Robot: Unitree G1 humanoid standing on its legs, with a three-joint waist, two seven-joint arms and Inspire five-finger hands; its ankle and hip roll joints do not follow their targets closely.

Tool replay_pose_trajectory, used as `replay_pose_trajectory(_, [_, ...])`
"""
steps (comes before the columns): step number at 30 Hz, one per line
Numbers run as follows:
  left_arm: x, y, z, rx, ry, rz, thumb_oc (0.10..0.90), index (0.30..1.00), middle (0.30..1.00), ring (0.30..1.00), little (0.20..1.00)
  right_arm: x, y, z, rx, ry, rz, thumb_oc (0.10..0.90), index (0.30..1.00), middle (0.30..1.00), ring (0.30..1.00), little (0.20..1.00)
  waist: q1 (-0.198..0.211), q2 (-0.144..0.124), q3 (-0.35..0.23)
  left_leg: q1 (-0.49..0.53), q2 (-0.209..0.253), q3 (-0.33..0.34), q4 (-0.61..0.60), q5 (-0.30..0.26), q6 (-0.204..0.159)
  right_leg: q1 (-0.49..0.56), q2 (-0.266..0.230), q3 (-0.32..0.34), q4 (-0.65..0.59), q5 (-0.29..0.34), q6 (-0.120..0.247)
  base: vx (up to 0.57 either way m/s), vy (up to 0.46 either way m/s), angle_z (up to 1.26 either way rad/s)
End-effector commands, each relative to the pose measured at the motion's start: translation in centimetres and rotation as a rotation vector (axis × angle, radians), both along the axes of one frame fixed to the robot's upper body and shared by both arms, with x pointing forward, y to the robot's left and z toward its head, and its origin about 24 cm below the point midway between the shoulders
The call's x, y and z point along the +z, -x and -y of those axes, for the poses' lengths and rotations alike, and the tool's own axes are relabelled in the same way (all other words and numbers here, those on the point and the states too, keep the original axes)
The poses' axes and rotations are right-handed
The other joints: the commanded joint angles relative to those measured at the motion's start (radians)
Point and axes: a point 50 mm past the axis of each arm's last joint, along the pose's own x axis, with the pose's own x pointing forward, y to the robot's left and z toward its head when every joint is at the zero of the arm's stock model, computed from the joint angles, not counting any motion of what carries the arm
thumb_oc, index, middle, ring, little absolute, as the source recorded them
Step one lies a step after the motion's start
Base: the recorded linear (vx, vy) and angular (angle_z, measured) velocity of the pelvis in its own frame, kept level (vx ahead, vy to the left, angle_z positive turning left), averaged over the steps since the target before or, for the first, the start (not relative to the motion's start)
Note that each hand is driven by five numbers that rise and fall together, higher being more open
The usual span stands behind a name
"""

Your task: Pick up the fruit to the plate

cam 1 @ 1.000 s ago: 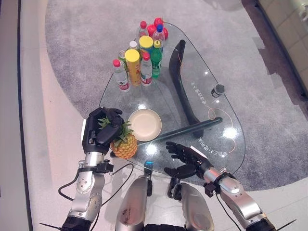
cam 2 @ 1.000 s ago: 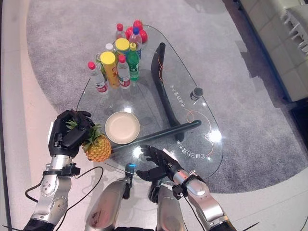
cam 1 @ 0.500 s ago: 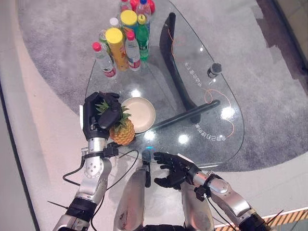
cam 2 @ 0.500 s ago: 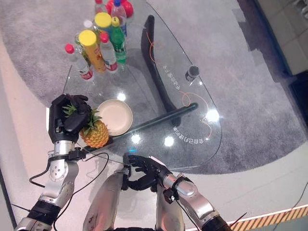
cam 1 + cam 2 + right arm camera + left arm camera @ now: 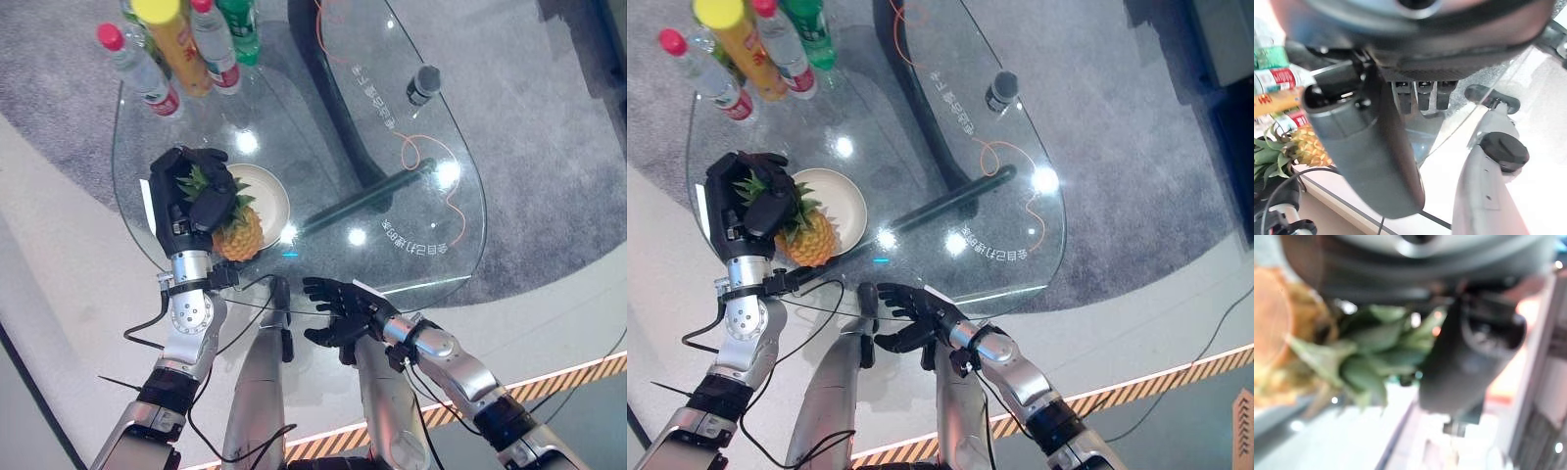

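Left hand (image 5: 189, 201) apparently gripping pineapple (image 5: 235, 231) crown

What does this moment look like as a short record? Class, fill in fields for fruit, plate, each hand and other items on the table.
fruit: pineapple, held by its leafy crown, body at the plate's near edge
plate: cream plate on the glass table
left hand: left hand, fingers curled round the crown
right hand: right hand, open, at the table's near edge, holding nothing
other items: bottles at the far end

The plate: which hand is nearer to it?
Left. The left hand grips the pineapple at the plate edge; the right hand hangs open off the table's near edge.
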Motion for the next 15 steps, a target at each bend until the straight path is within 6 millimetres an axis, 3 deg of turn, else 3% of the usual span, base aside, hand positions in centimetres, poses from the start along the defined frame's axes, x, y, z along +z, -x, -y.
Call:
replay_pose_trajectory(1, [7.5, 1.9, 1.0, -0.034, -0.110, 0.455, 0.100, 0.300, 0.300, 0.300, 0.200, 2.3, 0.6, -1.8, 0.090, -0.100, 0.067, 0.800, 0.900, 0.900, 0.900, 0.900, 0.003, -0.011, -0.022, -0.035, -0.028, -0.023, 0.158, -0.077, 0.016, 0.030, -0.008, -0.037, -0.149, 0.222, 0.078, -0.01, 0.055, -0.08])
replay_pose_trajectory(2, [7.3, 2.0, 0.9, -0.030, -0.113, 0.453, 0.100, 0.300, 0.300, 0.300, 0.200, 2.0, 0.8, -1.8, 0.090, -0.101, 0.053, 0.800, 0.900, 0.900, 0.900, 0.900, 0.006, -0.005, -0.022, -0.008, -0.026, -0.032, 0.168, -0.113, 0.011, 0.054, -0.004, -0.034, -0.137, 0.194, 0.086, 0.06, 0.099, -0.06])
replay_pose_trajectory(15, [10.5, 1.7, 1.3, 0.065, -0.090, 0.565, 0.100, 0.300, 0.300, 0.300, 0.200, 3.4, -0.5, -2.7, 0.081, -0.082, 0.067, 0.800, 0.900, 0.900, 0.900, 0.900, -0.010, 0.003, -0.022, -0.071, -0.016, -0.028, 0.201, -0.134, 0.009, -0.022, -0.015, -0.026, -0.101, 0.182, 0.079, 0.00, 0.047, -0.02])
